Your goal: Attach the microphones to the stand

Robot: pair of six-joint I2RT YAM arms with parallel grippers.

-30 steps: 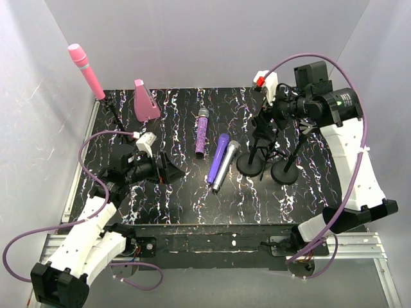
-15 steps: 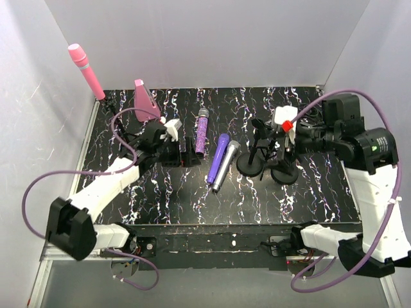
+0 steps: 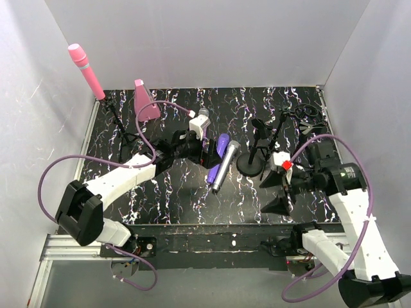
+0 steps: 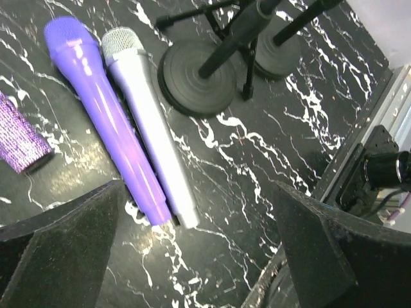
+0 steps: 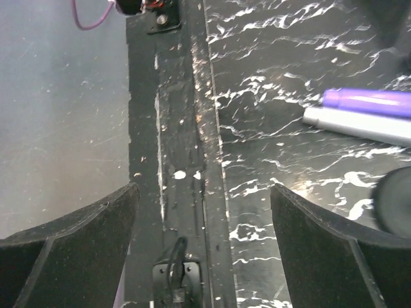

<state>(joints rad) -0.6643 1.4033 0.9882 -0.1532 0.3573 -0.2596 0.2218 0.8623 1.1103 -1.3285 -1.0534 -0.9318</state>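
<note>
Your plain purple microphone (image 4: 106,115) and silver-grey microphone (image 4: 151,128) are lying flat side by side, touching, mid tabletop (image 4: 257,147), just beside the stand (image 4: 199,77) bases. The pink microphone (image 3: 87,69) sticks up tilted at the back-left corner. The left end effector (image 4: 198,192) hangs over the pair, jaws wide. The right end effector (image 3: 276,191) is wide too, empty, by the near edge.

Brightly, evenly lit from overhead in the top view, with only faint soft shadows on the glossy black, white-veined worktop (image 3: 192,199); sharp edge to edge. From the left wrist, streaked with white glare along the plain purple plastic stick microphone (image 4: 109,122) and the silver-grey stick microphone (image 4: 154,135); blurred at both bottom corners by near black padded jaws. From the right wrist, dimmer, softly smeared, with an out-of-focus dark round shape (image 5: 395,202) at the right edge.
</note>
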